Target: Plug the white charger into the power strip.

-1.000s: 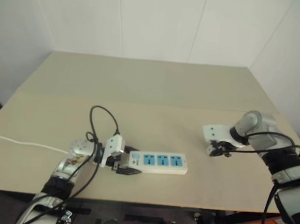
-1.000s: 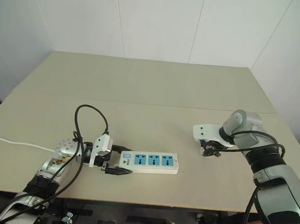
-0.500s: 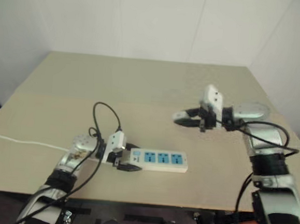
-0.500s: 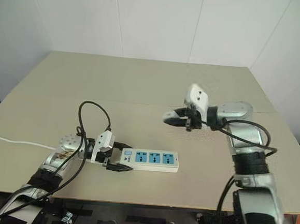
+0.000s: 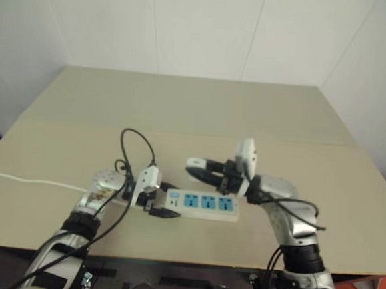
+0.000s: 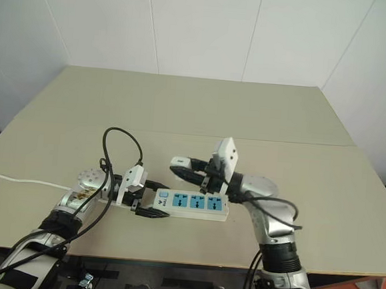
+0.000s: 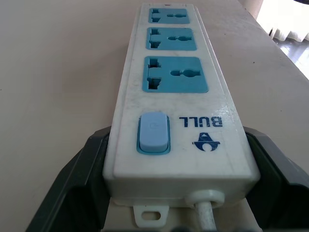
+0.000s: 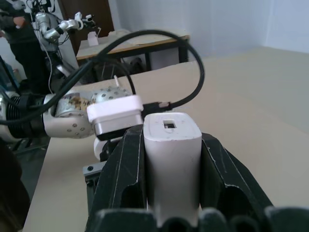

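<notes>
Now carrying: right gripper [image 6: 181,164] clamps the white charger [image 8: 171,159] above the power strip [image 5: 203,205] — left gripper [image 5: 164,200] pins its switch end; next, align prongs over a socket.

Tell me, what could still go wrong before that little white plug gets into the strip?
The right claw holds the white charger above the table, beside the power strip, not yet over a blue socket; it may miss the holes. The left claw grips only the strip's cord end, so a hard push might tilt or slide it.

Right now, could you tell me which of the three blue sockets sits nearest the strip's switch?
The end socket beside the pale blue switch, closest to the left fingers gripping the strip; the other two lie farther along.
</notes>
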